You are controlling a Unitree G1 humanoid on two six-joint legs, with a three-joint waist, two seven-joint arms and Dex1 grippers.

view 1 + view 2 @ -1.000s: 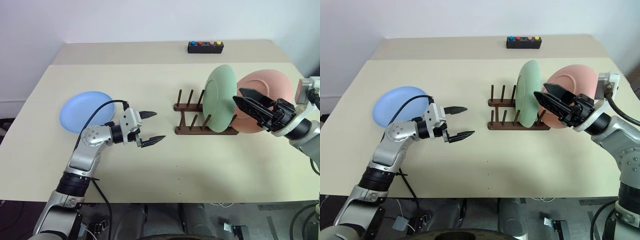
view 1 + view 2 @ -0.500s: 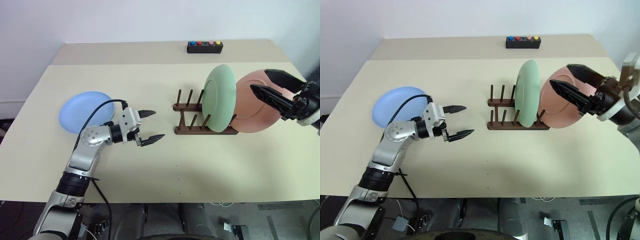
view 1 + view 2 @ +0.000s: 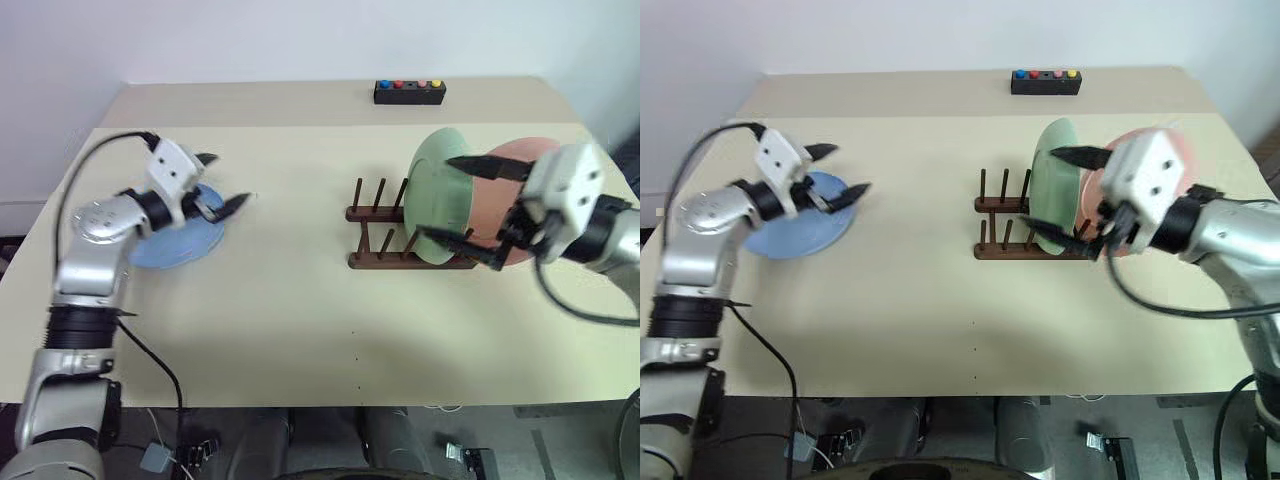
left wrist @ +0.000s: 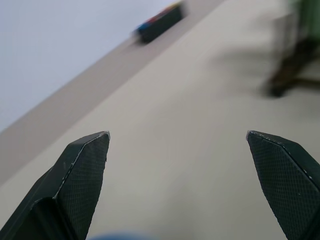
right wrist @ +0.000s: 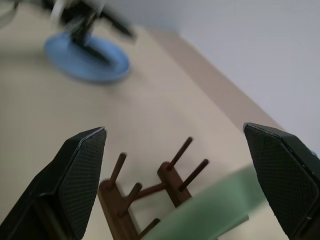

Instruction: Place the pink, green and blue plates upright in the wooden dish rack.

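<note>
1. Plates: two of three stand upright in the wooden dish rack (image 3: 385, 240), so the step in hand is, as I judge it, fetching the last one.
2. My right gripper (image 3: 470, 210) hangs in front of the rack's right end, jaws apart, holding nothing.
3. The rack holds the green plate (image 3: 440, 195) between its pegs and the pink plate (image 3: 520, 160) just behind it to the right; the slots to the left stand free.
4. The blue plate (image 3: 790, 235) lies flat at the table's left.
5. My left gripper (image 3: 215, 190) hovers over its far edge, jaws apart. Next I must pinch its rim.
6. Farthest off sits a black button box (image 3: 410, 92).
</note>
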